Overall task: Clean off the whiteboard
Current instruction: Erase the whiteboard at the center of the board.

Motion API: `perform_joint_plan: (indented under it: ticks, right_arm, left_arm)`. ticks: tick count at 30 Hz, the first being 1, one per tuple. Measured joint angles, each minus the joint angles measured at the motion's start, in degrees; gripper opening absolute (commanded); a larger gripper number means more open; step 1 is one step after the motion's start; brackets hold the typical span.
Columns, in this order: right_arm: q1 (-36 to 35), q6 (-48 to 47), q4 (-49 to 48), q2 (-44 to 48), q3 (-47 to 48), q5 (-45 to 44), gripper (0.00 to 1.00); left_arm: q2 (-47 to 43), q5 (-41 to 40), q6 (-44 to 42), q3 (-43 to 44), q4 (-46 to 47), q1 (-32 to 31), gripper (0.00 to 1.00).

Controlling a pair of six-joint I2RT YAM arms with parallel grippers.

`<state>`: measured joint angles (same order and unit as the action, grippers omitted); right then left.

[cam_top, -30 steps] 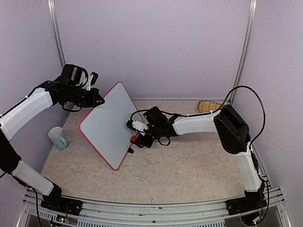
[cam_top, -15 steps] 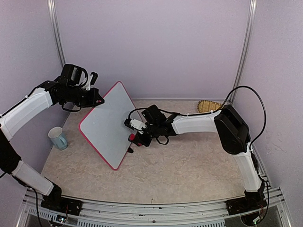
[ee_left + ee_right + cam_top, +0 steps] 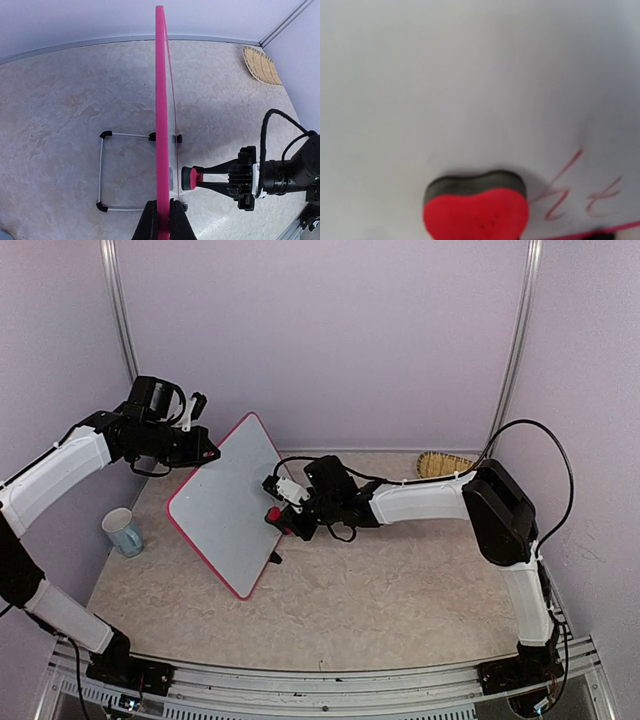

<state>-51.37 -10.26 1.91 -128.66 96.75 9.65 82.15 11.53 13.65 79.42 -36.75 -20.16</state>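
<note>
Left gripper [image 3: 206, 454] clamps the whiteboard [image 3: 225, 502] frame, bracing it upright near the table's [image 3: 400, 585] left edge while right gripper [image 3: 283, 503], fingers closed on the eraser [image 3: 476, 212], addresses the remaining writing [image 3: 580, 192].

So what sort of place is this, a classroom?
Probably a robot test booth in a lab. Plain lilac walls close in one table, two robot arms are bolted to a rail at its near edge, and the loose things look like props: a whiteboard, a mug, a woven tray.
</note>
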Motion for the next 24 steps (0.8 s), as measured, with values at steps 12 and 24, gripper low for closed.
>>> perform_joint_plan:
  ticks: [12, 24]
  right_arm:
    - [0.39, 9.77, -23.12, 1.6, -10.14, 6.6, 0.07]
    - [0.52, 18.08, -35.39, -5.07, -7.45, 6.29, 0.06]
  left_arm:
    - [0.0, 0.5, 0.0, -0.52, 0.72, 0.59, 0.0]
    - [-0.02, 0.2, 0.09, -0.76, 1.05, 1.25, 0.0]
